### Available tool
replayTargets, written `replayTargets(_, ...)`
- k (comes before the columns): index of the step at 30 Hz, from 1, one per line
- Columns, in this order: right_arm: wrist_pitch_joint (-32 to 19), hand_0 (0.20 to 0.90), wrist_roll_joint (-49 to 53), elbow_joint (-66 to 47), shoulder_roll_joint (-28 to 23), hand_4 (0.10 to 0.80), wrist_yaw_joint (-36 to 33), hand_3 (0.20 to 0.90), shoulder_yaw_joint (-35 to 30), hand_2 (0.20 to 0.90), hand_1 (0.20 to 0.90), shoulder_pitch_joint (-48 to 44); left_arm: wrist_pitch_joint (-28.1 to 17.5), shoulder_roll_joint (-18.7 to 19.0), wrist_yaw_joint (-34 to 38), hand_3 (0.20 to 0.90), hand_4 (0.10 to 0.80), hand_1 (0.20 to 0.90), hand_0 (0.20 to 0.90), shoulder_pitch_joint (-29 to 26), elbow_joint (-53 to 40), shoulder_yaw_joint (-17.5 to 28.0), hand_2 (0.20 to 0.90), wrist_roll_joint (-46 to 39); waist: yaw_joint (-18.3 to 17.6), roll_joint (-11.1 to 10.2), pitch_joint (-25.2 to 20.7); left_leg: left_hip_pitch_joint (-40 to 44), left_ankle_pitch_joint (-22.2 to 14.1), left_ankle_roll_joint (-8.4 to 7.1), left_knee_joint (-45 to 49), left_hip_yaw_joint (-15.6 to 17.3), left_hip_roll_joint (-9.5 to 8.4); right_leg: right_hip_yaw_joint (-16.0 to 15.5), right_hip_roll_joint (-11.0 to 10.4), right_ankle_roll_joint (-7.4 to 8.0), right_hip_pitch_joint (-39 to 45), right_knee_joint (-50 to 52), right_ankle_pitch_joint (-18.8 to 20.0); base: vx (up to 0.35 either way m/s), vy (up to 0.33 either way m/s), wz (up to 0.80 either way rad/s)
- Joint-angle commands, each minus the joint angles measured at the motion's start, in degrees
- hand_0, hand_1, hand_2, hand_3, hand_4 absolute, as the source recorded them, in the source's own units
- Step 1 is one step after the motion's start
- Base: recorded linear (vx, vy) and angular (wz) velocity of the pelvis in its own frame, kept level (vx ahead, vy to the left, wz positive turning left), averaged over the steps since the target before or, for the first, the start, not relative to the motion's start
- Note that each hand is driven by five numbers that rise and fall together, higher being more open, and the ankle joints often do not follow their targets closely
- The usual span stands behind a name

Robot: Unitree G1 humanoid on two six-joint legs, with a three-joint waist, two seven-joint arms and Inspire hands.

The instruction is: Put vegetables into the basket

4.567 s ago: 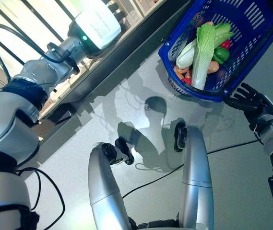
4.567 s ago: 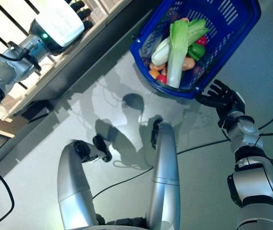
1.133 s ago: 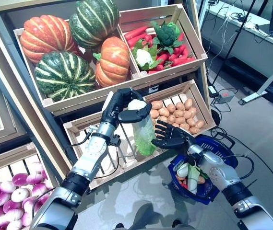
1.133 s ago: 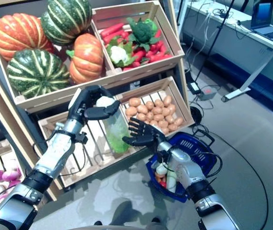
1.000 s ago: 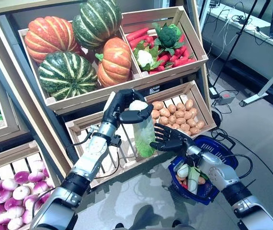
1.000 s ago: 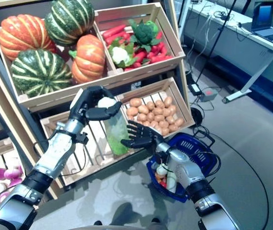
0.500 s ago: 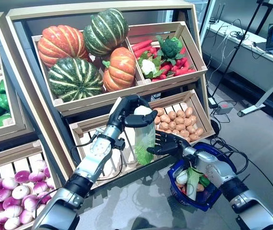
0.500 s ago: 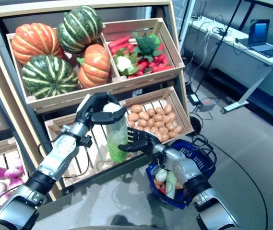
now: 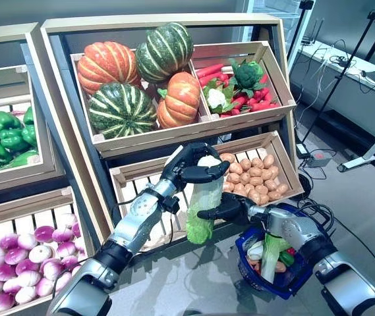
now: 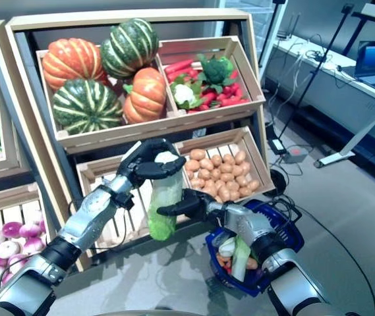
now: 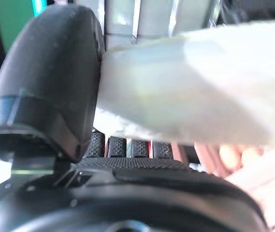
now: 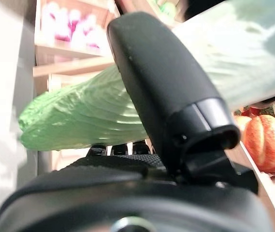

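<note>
The cabbage (image 9: 202, 204) hangs in the air in front of the lower crates, white stem up, green leaves drooping. The left hand (image 9: 190, 168) is curled over the stem end, thumb across the top, so the weight dangles from it. The right hand (image 9: 225, 209) comes in from the side and holds its fingers and thumb open at the leafy middle, which looks to me like the start of a handover or a steadying grip. Just below and to the right waits the blue basket (image 9: 299, 278), already holding another cabbage and some peppers. Behind, the crate of potatoes (image 9: 256, 179) and the pumpkins (image 9: 122, 108) sit untouched.
</note>
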Motion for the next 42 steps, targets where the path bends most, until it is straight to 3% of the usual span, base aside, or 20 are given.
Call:
replayTargets(1, -1.88, 0.9, 14.53, 0.97, 7.18, 0.8, 13.96, 0.9, -0.99, 0.9, 0.9, -12.46, -2.92, -8.52, -7.24, 0.3, 0.4, 0.3, 0.3, -7.36, -5.81, -1.73, 0.3, -11.91, 0.83, -0.28, -4.59, -1.11, -3.27, 0.98, 0.03, -0.6, -1.43, -0.63, -0.67, -2.76, -0.55, 0.05, 0.65, 0.011, -0.001, 0.05)
replayTargets(6, -1.83, 0.9, 16.82, 2.58, 7.67, 0.8, 15.95, 0.9, -1.91, 0.9, 0.9, -12.33, -2.1, -9.15, -9.34, 0.3, 0.4, 0.3, 0.3, -6.86, -5.72, -1.48, 0.3, -13.7, 1.03, -0.26, -4.82, -1.15, -3.38, 1.01, 0.03, -0.87, -1.44, -0.68, -0.86, -2.66, -0.57, 0.05, 0.66, 0.008, -0.002, 0.04)
replayTargets(7, -2.31, 0.719, 17.05, 2.67, 7.78, 0.679, 15.51, 0.719, -1.98, 0.719, 0.719, -12.17, -2.3, -9.04, -9.41, 0.3, 0.4, 0.3, 0.3, -6.79, -5.87, -1.72, 0.3, -13.84, 1.06, -0.22, -4.85, -1.18, -3.39, 1.03, 0.03, -0.94, -1.45, -0.66, -0.92, -2.57, -0.62, 0.05, 0.7, -0.005, -0.006, 0.06)
replayTargets(8, -2.93, 0.3, 18.0, 2.76, 7.98, 0.4, 14.18, 0.3, -1.93, 0.3, 0.3, -12.04, -2.52, -9.05, -9.7, 0.3, 0.4, 0.3, 0.3, -6.78, -5.8, -1.84, 0.3, -14.13, 1.1, -0.21, -4.9, -1.27, -3.36, 1.04, 0.03, -1.02, -1.5, -0.59, -0.96, -2.52, -0.7, 0.05, 0.75, -0.009, -0.005, 0.05)
replayTargets(26, -3.43, 0.3, 16.39, 4.99, 5.15, 0.4, 6.9, 0.3, -3.56, 0.3, 0.3, -10.93, -1.03, -5.84, -6.62, 0.3, 0.4, 0.3, 0.3, -7.42, -5.56, -0.09, 0.3, -12.44, 0.2, -0.13, -4.82, -1.43, -3.23, 1.29, 0.03, -0.57, -1.43, 0.5, -0.87, -2.43, -1.52, 0.05, 1.21, -0.005, 0.0, 0.01)
replayTargets(27, -3.47, 0.3, 16.08, 5.14, 4.65, 0.4, 6.13, 0.3, -3.76, 0.3, 0.3, -10.49, 0.12, -5.27, -6.55, 0.9, 0.8, 0.9, 0.9, -6.98, -5.4, 0.33, 0.9, -11.85, 0.14, -0.13, -4.74, -1.45, -3.21, 1.3, 0.03, -0.52, -1.42, 0.58, -0.84, -2.42, -1.62, 0.05, 1.27, 0.0, 0.0, 0.0)
replayTargets(34, -3.62, 0.3, 14.17, 5.28, 1.13, 0.4, 5.16, 0.3, -5.26, 0.3, 0.3, -6.8, 1.51, -0.11, -6.98, 0.9, 0.8, 0.9, 0.9, -4.54, -5.18, 3.12, 0.9, -8.29, -0.09, 0.06, -4.72, -1.66, -2.95, 1.23, 0.03, 0.15, -1.26, 0.62, -0.86, -2.17, -2.14, 0.05, 1.58, 0.0, 0.0, 0.0)
replayTargets(42, -4.69, 0.3, 11.58, 7.21, -2.73, 0.4, 5.75, 0.3, -8.66, 0.3, 0.3, -0.96, -3.11, 6.47, -4.21, 0.9, 0.8, 0.9, 0.9, -1.7, -0.69, 9.38, 0.9, -1.38, -0.37, 0.3, -4.24, -1.84, -2.62, 1.15, 0.03, 1.03, -1.08, 0.67, -0.93, -1.98, -2.59, 0.05, 1.77, -0.011, 0.003, -0.06)
